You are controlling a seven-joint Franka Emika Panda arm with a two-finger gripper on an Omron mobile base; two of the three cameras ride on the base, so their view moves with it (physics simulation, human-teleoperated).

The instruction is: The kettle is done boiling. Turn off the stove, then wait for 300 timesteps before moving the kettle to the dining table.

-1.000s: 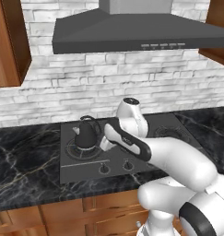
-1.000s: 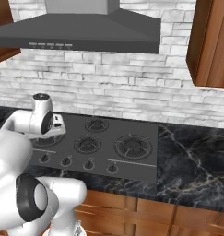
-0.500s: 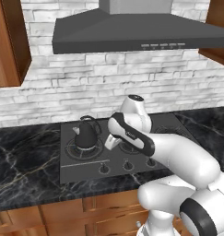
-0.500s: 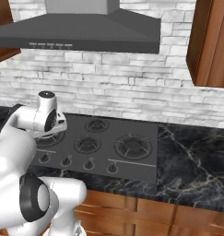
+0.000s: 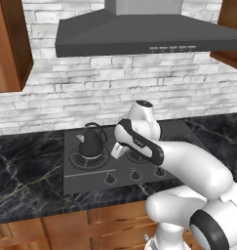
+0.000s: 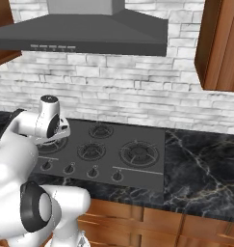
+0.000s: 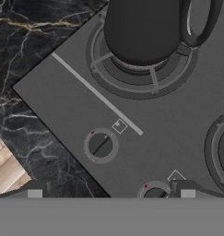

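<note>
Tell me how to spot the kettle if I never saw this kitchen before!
Find the big grey range hood on the white brick wall, then look down to the dark grey flat cooktop set in the black marble counter. On its left burner sits the small black dome-shaped kettle. It is the only thing standing on the cooktop, with a thick looped handle and short spout.

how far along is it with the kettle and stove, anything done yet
The stove looks already turned off. The kettle sits on the stove's left burner. In hand: the open, empty gripper hangs above the front knobs beside that burner, touching none. The wait is under way. Left: the rest of the wait, then carrying the kettle to the dining table.
</note>
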